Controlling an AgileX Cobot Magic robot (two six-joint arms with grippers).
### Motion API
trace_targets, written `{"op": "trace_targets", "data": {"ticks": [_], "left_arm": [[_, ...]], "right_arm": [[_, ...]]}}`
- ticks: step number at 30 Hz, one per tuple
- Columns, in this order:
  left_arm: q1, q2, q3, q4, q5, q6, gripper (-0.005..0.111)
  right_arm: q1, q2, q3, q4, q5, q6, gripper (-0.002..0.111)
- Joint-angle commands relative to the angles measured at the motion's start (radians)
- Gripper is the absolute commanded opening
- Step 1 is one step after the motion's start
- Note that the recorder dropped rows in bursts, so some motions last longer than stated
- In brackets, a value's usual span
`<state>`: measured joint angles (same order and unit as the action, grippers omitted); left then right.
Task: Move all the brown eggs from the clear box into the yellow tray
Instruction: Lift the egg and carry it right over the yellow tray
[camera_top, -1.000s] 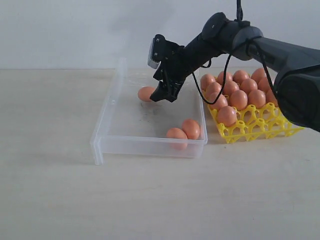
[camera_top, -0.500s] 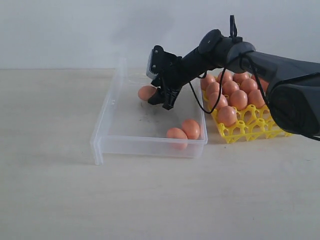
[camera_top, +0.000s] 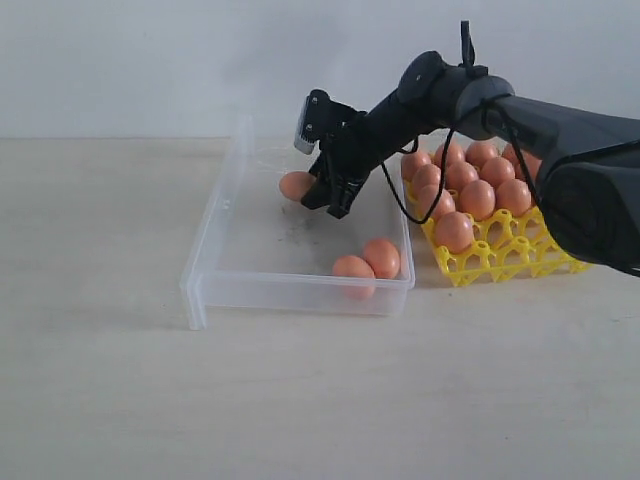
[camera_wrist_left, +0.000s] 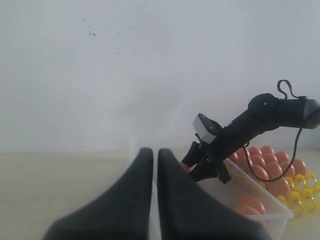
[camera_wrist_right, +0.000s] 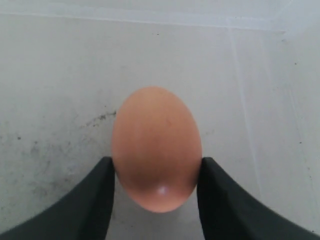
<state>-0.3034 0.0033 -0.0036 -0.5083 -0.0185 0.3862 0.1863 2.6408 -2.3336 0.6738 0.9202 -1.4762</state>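
Right hand (camera_top: 322, 192) has moved down in the clear box (camera_top: 215, 235) onto the lone far egg (camera_top: 294, 185). Its fingers, earlier spread wide beside the egg, now touch both its sides.

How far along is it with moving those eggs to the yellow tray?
Done: roughly a dozen brown eggs in the yellow tray. In hand: the right tool is pinching the far egg, not yet lifted from the clear box. Left: that one plus two eggs by the front wall.
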Motion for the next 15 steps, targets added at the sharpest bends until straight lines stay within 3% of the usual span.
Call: {"op": "trace_targets", "data": {"ticks": [1,5,8,12,15], "left_arm": [[0.004,-0.003,0.004,-0.005,-0.010,0.004,0.004],[0.004,-0.003,0.004,-0.005,-0.010,0.004,0.004],[0.004,-0.003,0.004,-0.005,-0.010,0.004,0.004],[0.004,-0.003,0.004,-0.005,-0.010,0.004,0.004],[0.004,-0.003,0.004,-0.005,-0.010,0.004,0.004]], "right_arm": [[-0.037,-0.057,-0.004,-0.012,0.034,0.098,0.000],[-0.112,-0.087,-0.004,0.001,0.127,0.242,0.000],[-0.188,-0.133,-0.004,0.054,0.301,0.300,0.000],[-0.248,-0.231,0.046,0.283,0.301,0.302,0.000],[-0.286,-0.306,0.163,0.322,0.301,0.304,0.000]]}}
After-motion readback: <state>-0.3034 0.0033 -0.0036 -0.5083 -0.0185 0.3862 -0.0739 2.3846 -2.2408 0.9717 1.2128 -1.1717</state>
